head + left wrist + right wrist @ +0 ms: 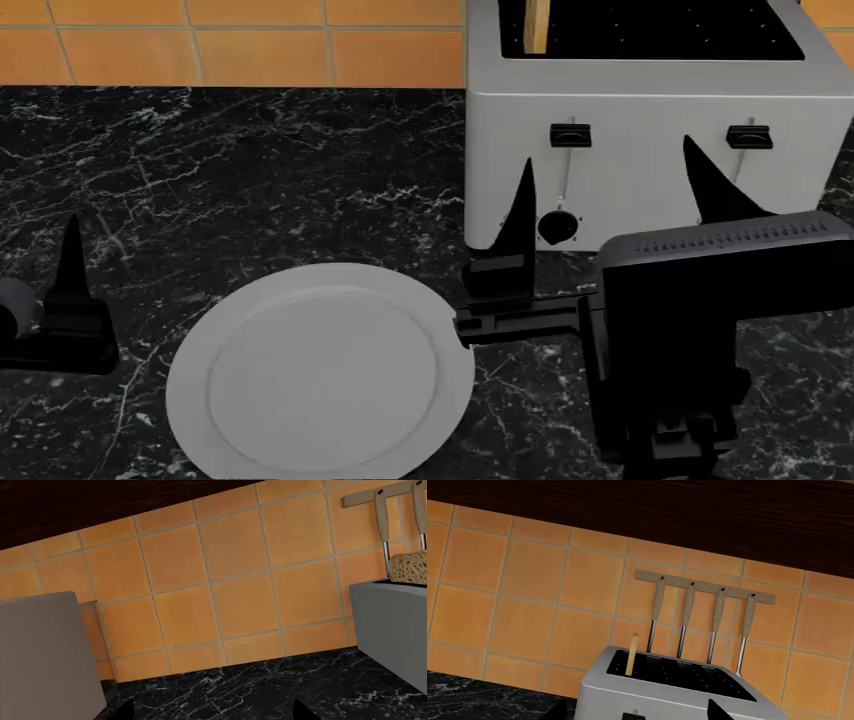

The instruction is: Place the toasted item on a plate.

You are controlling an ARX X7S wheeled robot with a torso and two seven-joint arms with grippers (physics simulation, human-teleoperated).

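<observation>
**Toast in toaster, both tools empty**

While the toast (537, 25) stands upright in the toaster (641, 150) slot, beyond the right tool (607, 190), that tool's fingers are spread wide, gripping nothing. The plate (320, 375) lies on the desk (240, 170) between both tools. The left tool (67, 260) shows one finger; its state cannot be determined.

Two matte black arms are seen in the head view. The right gripper (607, 190) is built from two long, tapering black fingers (518, 215) ending in sharp points — each set on a blocky black base. Behind them a boxy black wrist housing (714, 290) is mounted, its upper face marked by a row of fine ribbed slots. The left gripper (60, 300) is shown only in part: one pointed black finger on a square black block, beside a rounded grey piece (14, 308).
</observation>
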